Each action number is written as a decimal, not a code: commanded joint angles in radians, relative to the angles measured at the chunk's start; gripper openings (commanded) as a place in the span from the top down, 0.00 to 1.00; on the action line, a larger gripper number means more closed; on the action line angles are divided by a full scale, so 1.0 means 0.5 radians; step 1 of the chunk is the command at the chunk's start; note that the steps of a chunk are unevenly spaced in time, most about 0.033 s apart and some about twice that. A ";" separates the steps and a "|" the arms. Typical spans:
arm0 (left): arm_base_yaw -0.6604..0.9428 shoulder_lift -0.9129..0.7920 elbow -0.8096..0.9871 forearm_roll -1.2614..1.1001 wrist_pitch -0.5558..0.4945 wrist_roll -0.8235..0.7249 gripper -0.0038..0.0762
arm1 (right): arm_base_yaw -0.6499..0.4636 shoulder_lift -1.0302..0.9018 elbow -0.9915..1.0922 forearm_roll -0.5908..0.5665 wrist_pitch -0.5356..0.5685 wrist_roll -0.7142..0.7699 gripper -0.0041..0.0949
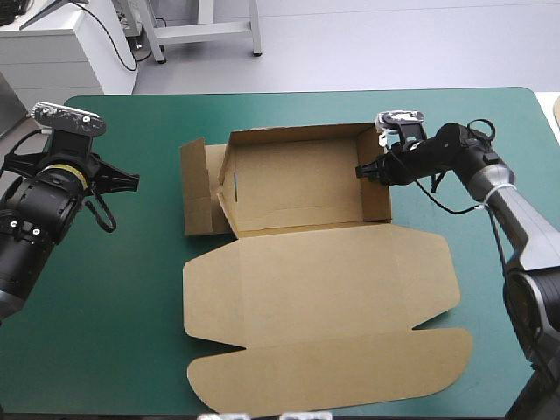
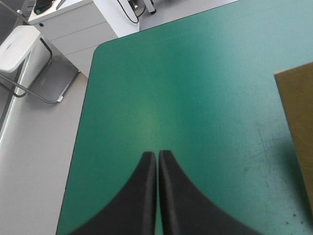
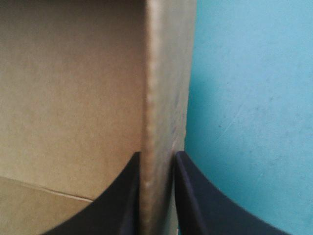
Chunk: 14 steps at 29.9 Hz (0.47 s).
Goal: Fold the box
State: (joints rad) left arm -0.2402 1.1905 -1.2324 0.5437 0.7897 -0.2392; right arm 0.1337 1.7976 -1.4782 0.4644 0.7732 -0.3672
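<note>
The brown box [image 1: 302,188] sits mid-table as a partly raised tray, its far and right walls up, a left flap [image 1: 197,188] lying outward, and the wide lid [image 1: 324,324] flat toward the near edge. My right gripper [image 1: 366,171] is at the tray's right wall [image 1: 378,188]; in the right wrist view its gripper [image 3: 157,159] straddles that upright wall [image 3: 164,98], one black finger on each face, all but shut on it. My left gripper [image 1: 131,181] hangs left of the box over bare cover, and its gripper [image 2: 157,155] is shut on nothing. A corner of brown board [image 2: 298,117] shows ahead of it.
The teal-green cover [image 1: 131,297] lies bare around the box on the left and right. The table's far left corner [image 2: 105,46] shows beyond the left gripper, with the floor below it.
</note>
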 commanded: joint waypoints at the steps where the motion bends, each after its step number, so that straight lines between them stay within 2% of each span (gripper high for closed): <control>1: 0.004 -0.045 -0.064 0.003 -0.070 0.010 0.95 | -0.003 -0.045 -0.150 -0.037 -0.007 0.003 0.60; 4: 0.004 -0.045 -0.064 -0.006 -0.017 0.010 0.95 | -0.003 -0.045 -0.253 -0.118 0.012 0.003 0.53; 14: 0.004 -0.045 -0.064 -0.027 0.088 0.016 0.95 | -0.003 -0.066 -0.628 -0.206 0.243 0.003 0.53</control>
State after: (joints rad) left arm -0.2400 1.1905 -1.2324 0.5131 0.8706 -0.2294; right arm 0.1357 1.8238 -1.7431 0.3545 0.8955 -0.3631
